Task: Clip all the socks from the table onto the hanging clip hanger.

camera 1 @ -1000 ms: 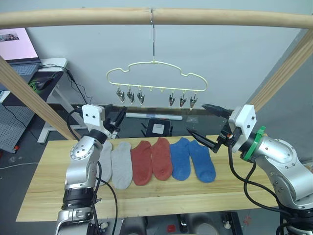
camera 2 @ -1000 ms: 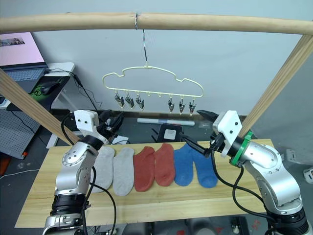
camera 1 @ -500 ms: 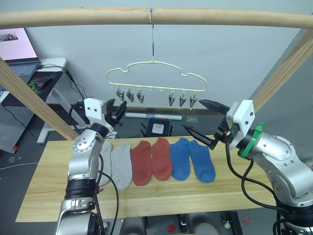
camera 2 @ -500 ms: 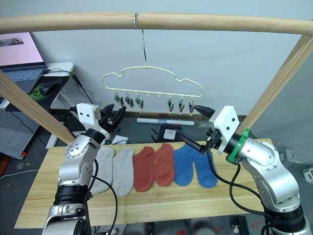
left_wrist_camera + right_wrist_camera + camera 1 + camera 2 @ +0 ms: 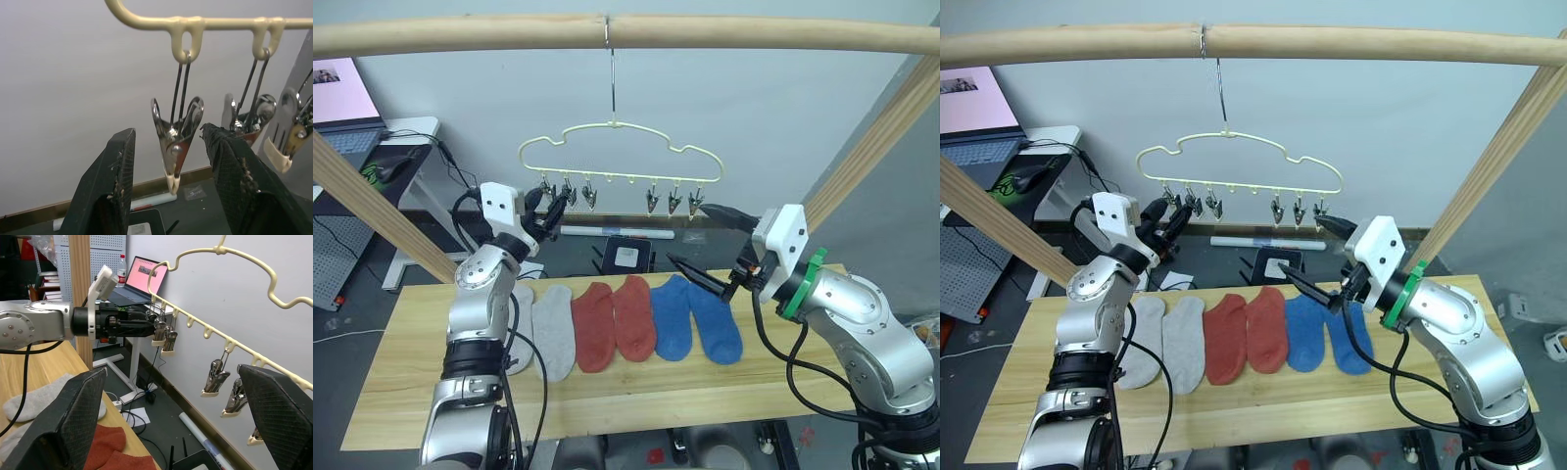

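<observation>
- Left gripper [image 5: 172, 161] raised at clip hanger [image 5: 613, 157]; fingers wide, leftmost clip [image 5: 176, 147] hanging upright between them, untouched.
- Right gripper [image 5: 701, 245] fingers wide, empty, above blue socks [image 5: 695, 318].
- All six socks flat on counter [image 5: 411, 382].

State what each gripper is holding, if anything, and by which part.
Nothing is held. The left gripper is open, its fingers either side of a clip on the clip hanger without closing on it. The right gripper is open and empty.

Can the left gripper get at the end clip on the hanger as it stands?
Probably yes: the left gripper is open, its fingers either side of the clip, nothing between them. The clip hanger hangs free.
</observation>
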You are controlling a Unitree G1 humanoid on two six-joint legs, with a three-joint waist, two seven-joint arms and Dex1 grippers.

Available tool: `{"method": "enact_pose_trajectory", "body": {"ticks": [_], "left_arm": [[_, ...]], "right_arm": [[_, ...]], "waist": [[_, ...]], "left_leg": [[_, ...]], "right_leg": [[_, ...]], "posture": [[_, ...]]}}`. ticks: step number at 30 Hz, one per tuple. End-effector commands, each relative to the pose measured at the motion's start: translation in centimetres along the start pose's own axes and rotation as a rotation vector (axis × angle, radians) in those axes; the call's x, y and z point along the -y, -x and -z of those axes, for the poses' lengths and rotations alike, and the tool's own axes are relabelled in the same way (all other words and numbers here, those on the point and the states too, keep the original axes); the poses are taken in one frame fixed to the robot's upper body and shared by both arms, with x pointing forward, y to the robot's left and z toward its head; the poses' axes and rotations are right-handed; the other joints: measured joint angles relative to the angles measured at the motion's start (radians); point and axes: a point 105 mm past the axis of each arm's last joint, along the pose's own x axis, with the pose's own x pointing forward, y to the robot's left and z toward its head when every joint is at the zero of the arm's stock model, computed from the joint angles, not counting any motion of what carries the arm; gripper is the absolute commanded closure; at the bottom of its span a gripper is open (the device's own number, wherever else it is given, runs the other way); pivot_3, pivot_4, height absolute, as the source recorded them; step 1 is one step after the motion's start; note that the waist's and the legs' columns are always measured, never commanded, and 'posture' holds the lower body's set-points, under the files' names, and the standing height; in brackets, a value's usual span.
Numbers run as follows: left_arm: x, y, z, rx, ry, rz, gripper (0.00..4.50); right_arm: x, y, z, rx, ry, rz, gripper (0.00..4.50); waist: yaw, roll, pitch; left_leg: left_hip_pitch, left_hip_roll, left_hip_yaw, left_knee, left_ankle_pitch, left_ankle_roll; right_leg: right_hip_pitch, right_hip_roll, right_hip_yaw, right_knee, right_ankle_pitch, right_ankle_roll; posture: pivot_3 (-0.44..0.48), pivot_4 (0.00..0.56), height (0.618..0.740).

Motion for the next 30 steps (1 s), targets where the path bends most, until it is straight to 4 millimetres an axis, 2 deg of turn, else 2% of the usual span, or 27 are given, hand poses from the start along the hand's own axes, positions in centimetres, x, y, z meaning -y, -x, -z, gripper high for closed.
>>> {"method": "enact_pose_trajectory", "body": {"ticks": [1, 11, 20, 30], "left_arm": [[-0.8, -0.2, -1.8, 0.051, 0.008, -0.009, 2.17], [-1.1, -0.4, -3.0, 0.064, 0.025, 0.020, 2.17], [-1.0, -0.4, -3.0, 0.045, 0.009, 0.047, 2.17], [-1.2, -0.4, -3.1, 0.037, 0.008, 0.055, 2.17]], "right_arm": [[-0.4, -0.1, -1.6, 0.057, 0.054, -0.003, 0.00], [-1.1, -0.7, -2.3, 0.099, 0.043, -0.024, 0.00], [-3.1, -0.8, -2.2, 0.093, -0.041, -0.170, 0.00], [-3.4, -0.9, -2.0, 0.074, -0.048, -0.186, 0.00]], "waist": [[-0.001, 0.000, 0.000], [-0.008, 0.000, 0.000], [-0.024, 0.000, 0.000], [-0.026, 0.000, 0.000]], "left_leg": [[0.000, 0.000, 0.000, 0.000, 0.000, 0.000], [0.000, 0.000, 0.000, 0.000, 0.000, 0.000], [-0.001, 0.000, -0.002, 0.000, 0.000, 0.000], [-0.001, 0.000, -0.002, 0.000, 0.000, -0.001]], "right_leg": [[0.000, 0.000, 0.000, 0.000, 0.000, 0.000], [0.000, 0.000, 0.000, 0.000, 0.000, 0.000], [0.000, -0.001, 0.000, 0.000, 0.000, 0.001], [0.000, -0.001, 0.000, 0.000, 0.000, 0.001]], "posture": [[-0.237, 0.214, 0.736], [-0.244, 0.205, 0.736], [-0.243, 0.202, 0.736], [-0.248, 0.200, 0.736]]}}
